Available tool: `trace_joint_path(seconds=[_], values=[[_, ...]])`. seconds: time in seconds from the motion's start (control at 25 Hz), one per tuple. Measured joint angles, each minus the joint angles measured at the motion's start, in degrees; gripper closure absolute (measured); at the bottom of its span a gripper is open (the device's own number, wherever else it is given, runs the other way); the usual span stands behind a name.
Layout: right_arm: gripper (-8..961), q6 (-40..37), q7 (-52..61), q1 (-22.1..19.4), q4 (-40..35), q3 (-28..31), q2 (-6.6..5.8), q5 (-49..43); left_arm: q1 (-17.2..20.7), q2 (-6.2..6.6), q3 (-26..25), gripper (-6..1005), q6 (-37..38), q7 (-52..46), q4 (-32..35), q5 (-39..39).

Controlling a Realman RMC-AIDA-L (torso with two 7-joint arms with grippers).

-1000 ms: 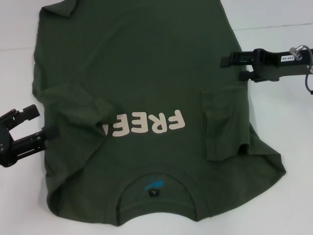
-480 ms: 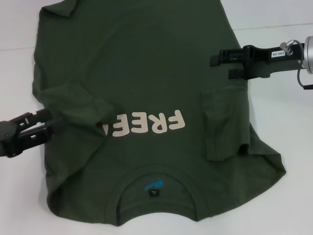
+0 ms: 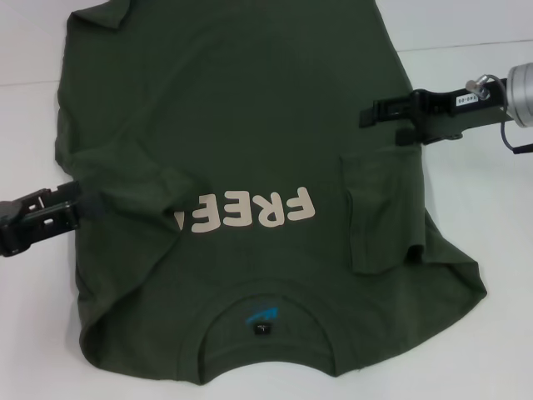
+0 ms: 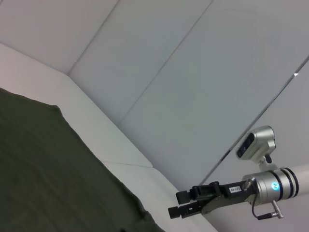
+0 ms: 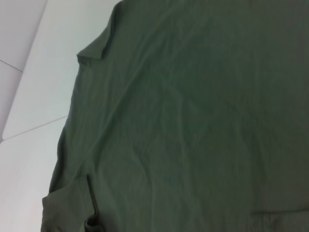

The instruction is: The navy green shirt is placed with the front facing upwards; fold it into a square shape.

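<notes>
The navy green shirt [image 3: 250, 125] lies flat, front up, on the white table, its cream print [image 3: 250, 212] and its collar [image 3: 266, 325] toward the near edge. Both sleeves are folded inward over the chest. My left gripper [image 3: 73, 207] is open and low at the shirt's left edge, its tips touching the cloth beside the folded sleeve. My right gripper [image 3: 383, 119] is open at the shirt's right edge, just above the other folded sleeve. The left wrist view shows the right gripper [image 4: 176, 204] with its fingers apart, beyond the shirt [image 4: 43, 169]. Green cloth [image 5: 193, 121] fills the right wrist view.
The white table [image 3: 483, 350] shows bare on both sides of the shirt. A seam line in the table runs off to the right at the far side [image 3: 466, 46]. The shirt's hem reaches the far edge of the head view.
The left gripper turned a little and stayed open at the shirt's left edge. The right gripper slid left, then settled slightly lower at the right edge. The shirt has not moved.
</notes>
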Motion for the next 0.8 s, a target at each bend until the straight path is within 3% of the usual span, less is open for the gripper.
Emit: trace_joint_path(seconds=[0.48,0.64,0.8], values=[[8,0.2,3.0,3.3,0.1,-4.6,1.49,0.2,0.5,0.11,-0.7,66,-0.2,0.0,0.1,-0.1],[9,-1.1,-1.8,2.3,-0.2,-4.2,1.32,3.0,0.7,0.28,-1.6,66,0.0,0.2,0.2,0.3],[9,-3.9,-12.9,-1.5,-3.4,-3.9,1.44,9.1,1.0,0.84,-1.9,66,-0.2,0.4,0.4,0.3]])
